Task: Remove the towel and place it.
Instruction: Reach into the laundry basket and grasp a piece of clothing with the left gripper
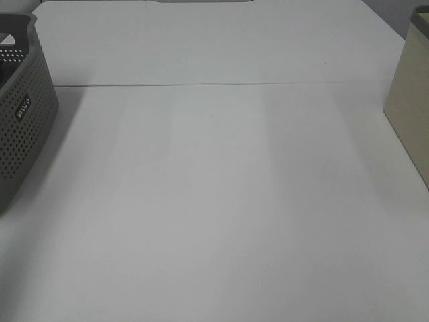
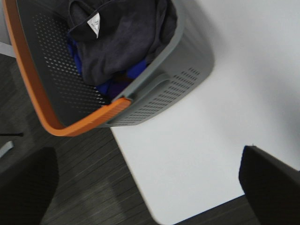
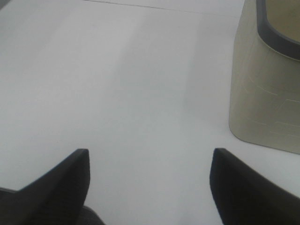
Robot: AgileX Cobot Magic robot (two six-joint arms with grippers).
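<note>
**Towel bunched in the basket; the 2 grippers are at least part open and empty.**

The dark towel (image 2: 122,42) lies crumpled inside the grey perforated basket (image 2: 183,70), white label (image 2: 94,24) up, over a blue cloth (image 2: 136,75). In the high view the basket stands at the 9 o'clock edge of the counter (image 1: 214,201) and a beige bin (image 1: 412,100) at 3 o'clock. The left gripper (image 2: 146,150) hangs over the counter's corner beside the basket, jaws spread wide with nothing between them. The right gripper (image 3: 150,151) hangs over the counter near the bin, only part open and holding nothing.
</note>
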